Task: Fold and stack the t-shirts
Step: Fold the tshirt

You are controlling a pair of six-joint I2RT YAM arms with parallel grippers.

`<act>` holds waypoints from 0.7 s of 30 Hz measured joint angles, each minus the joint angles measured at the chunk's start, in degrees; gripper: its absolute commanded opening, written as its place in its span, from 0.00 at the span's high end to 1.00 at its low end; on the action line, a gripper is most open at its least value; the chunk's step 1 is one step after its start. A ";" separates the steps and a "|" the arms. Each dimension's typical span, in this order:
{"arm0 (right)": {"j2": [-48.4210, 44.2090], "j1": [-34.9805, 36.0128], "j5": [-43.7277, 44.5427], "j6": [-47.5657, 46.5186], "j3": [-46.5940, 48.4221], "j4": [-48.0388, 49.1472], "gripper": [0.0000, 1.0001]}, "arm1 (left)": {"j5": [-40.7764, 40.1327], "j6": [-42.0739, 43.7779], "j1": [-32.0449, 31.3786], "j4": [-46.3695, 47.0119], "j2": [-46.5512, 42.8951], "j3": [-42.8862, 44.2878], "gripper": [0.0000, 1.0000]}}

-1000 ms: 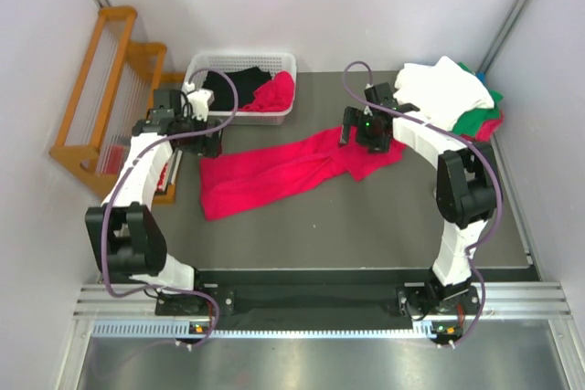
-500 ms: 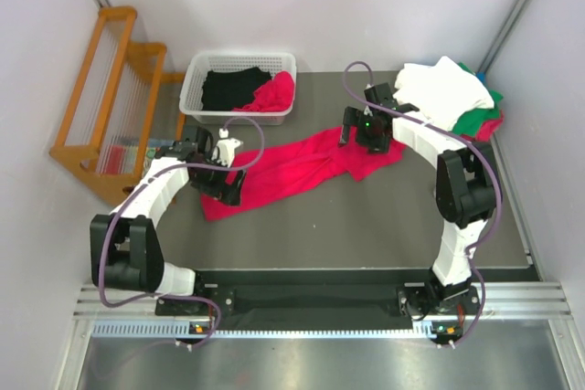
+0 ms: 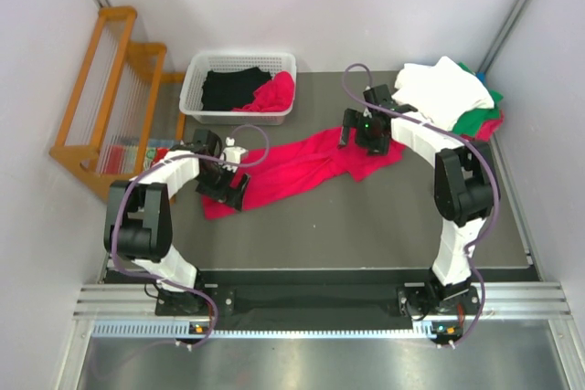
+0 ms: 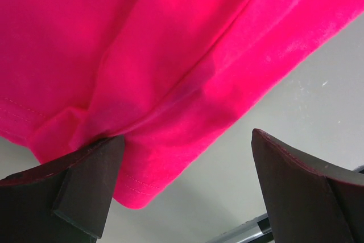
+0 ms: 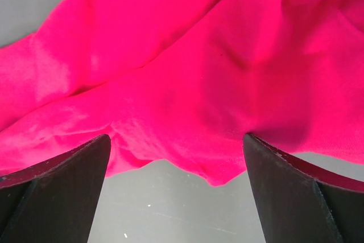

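A crimson-red t-shirt (image 3: 292, 166) lies stretched out in a long band across the dark table. My left gripper (image 3: 229, 189) is down at its near-left corner. In the left wrist view the gripper (image 4: 187, 189) is open, the hemmed corner (image 4: 136, 189) lies between the fingers, and the left finger (image 4: 68, 189) touches the cloth. My right gripper (image 3: 367, 142) is over the shirt's right end. In the right wrist view the gripper (image 5: 177, 194) is open, with the shirt's edge (image 5: 187, 140) between the fingers. White (image 3: 445, 89), green (image 3: 477, 119) and red (image 3: 491, 129) shirts are piled at the back right.
A white lattice basket (image 3: 207, 113) at the back left holds a black shirt (image 3: 233, 87) and a red one (image 3: 272, 93). A wooden rack (image 3: 101, 98) stands off the table's left side. Bare table (image 3: 366, 216) lies in front of the shirt.
My left arm has swung from beside the basket down to the shirt's near-left corner. The right arm and the shirt have stayed put.
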 measured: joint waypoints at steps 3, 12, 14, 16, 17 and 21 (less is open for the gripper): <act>0.96 0.00 0.17 0.02 0.09 -0.07 0.00 | -0.11 -0.81 0.13 0.00 0.72 0.63 0.01; 6.43 -0.09 0.37 0.50 3.48 -1.31 0.00 | 0.63 -2.36 0.81 -0.52 1.60 1.75 0.01; 8.07 -0.42 0.31 0.83 6.10 -2.69 0.00 | 0.63 -2.34 0.81 -0.52 1.49 1.68 0.01; 10.25 -0.74 -0.20 1.14 9.60 -4.90 0.00 | 0.66 -2.29 0.81 -0.35 1.16 1.38 0.01; 11.04 -0.90 -0.46 1.25 10.73 -5.46 0.00 | 0.66 -2.21 0.81 -0.28 1.01 1.25 0.01; 14.36 -1.88 -1.90 1.66 15.72 -7.23 0.00 | 0.74 -1.55 0.81 0.07 0.39 0.63 0.01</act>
